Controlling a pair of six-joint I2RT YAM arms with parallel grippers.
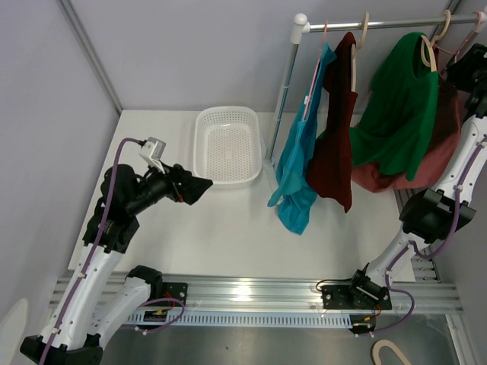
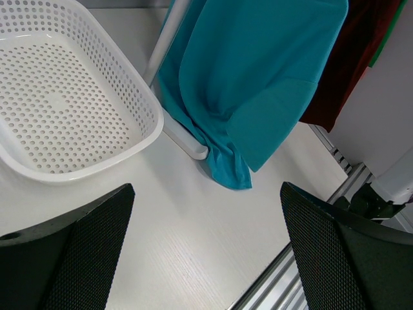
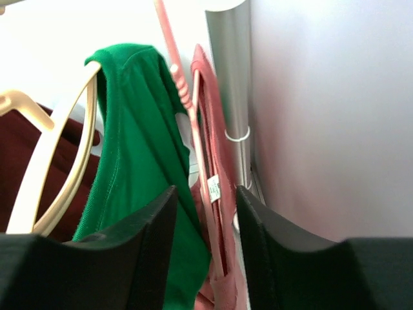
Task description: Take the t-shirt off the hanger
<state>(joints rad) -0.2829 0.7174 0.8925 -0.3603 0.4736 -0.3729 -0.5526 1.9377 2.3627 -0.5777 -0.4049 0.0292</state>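
Task is barely starting. The salmon-pink cotton t-shirt (image 1: 445, 156) is hanging on its thin pink plastic hanger (image 3: 174, 71), upper right of the top view, off the silver metal rail (image 1: 380, 23). Its long axis is running vertical, collar up, hem down. The right gripper (image 3: 205, 194) is straddling the collar with jaws narrow, apparently not clamping yet. The left gripper (image 2: 206, 187) is hovering mid-left, spread wide and holding nothing.
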